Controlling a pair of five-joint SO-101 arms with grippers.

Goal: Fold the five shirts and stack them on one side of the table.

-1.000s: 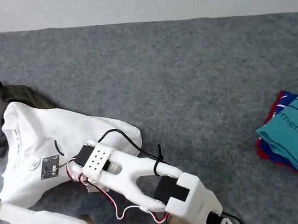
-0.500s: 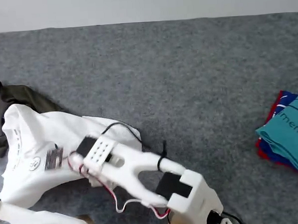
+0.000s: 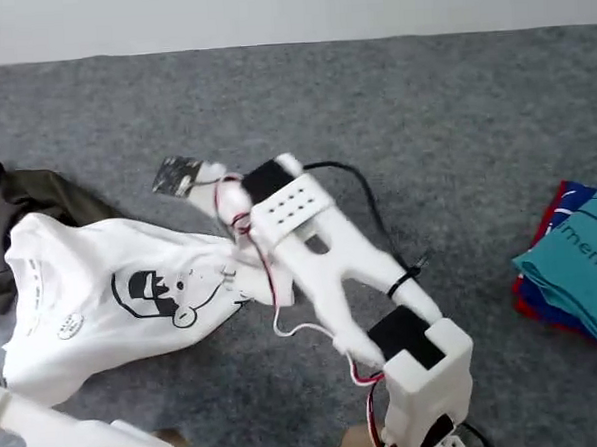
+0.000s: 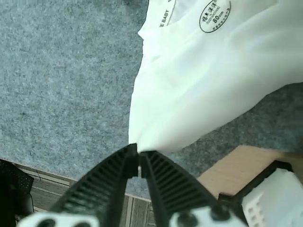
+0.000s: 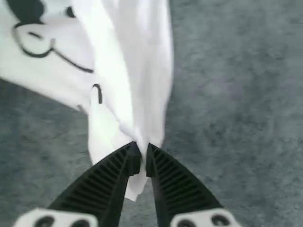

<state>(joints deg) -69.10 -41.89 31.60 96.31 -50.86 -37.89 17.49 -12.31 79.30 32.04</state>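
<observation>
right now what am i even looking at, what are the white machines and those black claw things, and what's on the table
These are two white robots: a left arm and a right arm at a grey table. The wide picture comes from a fixed camera looking down. The other two come from small cameras on each arm's wrist, looking along its black fingers.

A white shirt with a cartoon face lies spread out. A dark shirt lies partly under it, and a folded pile sits at the opposite side. The right fingers are shut on a bunched fold of the white shirt. The left fingers look shut on its edge, near the table's border.
</observation>
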